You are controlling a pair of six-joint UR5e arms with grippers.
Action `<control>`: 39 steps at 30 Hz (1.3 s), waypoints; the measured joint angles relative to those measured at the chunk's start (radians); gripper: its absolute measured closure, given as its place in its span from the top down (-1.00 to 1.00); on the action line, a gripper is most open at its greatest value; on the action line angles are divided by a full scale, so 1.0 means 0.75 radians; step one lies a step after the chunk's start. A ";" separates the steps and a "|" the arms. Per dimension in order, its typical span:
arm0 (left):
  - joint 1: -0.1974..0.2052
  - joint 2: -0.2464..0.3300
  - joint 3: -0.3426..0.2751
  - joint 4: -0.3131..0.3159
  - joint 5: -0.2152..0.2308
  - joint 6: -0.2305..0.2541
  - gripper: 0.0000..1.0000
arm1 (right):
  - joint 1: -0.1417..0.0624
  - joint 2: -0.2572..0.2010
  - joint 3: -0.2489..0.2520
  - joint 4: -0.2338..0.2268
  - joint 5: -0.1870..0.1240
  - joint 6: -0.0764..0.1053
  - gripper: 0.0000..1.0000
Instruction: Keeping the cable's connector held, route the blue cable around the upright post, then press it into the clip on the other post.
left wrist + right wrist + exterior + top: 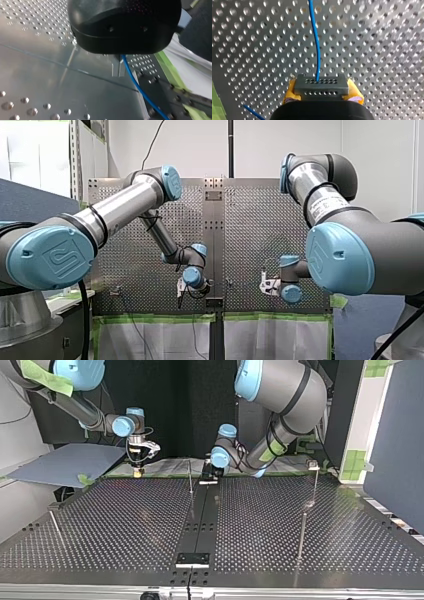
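Closest in, the connector (321, 86): right gripper (322, 97) pinches it between 2 yellow pads (355, 91), so that end stays anchored. From it the blue cable (318, 47) runs toward 12 o'clock over the table (387, 50). Left gripper (118, 70) hangs low, cable trailing off at its 4 o'clock, likely to steer it; its grip cannot be told. Top view: post (190, 477) near 12 o'clock, apparently not yet rounded.

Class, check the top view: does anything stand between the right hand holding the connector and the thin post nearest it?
Nothing visible does. The right hand holds the connector at the table's far edge, and only bare perforated table lies between it and the thin post. The blue cable runs ahead of the hand.
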 joint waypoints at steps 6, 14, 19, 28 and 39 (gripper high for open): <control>-0.001 0.000 0.000 -0.005 0.010 0.015 -1.00 | -0.010 0.001 0.000 0.000 0.007 0.001 -1.00; 0.000 0.001 0.000 0.006 -0.021 0.055 -1.00 | -0.012 0.003 0.000 0.000 0.007 0.001 -1.00; 0.001 0.002 0.000 0.003 -0.074 0.091 -1.00 | -0.012 0.005 0.000 -0.001 0.006 0.002 -1.00; 0.000 0.002 0.000 0.012 -0.145 0.101 -0.80 | -0.014 0.009 0.000 -0.014 -0.004 0.012 -1.00; 0.000 0.001 0.000 -0.022 -0.056 0.120 1.00 | -0.014 0.014 0.000 -0.017 -0.022 0.018 -1.00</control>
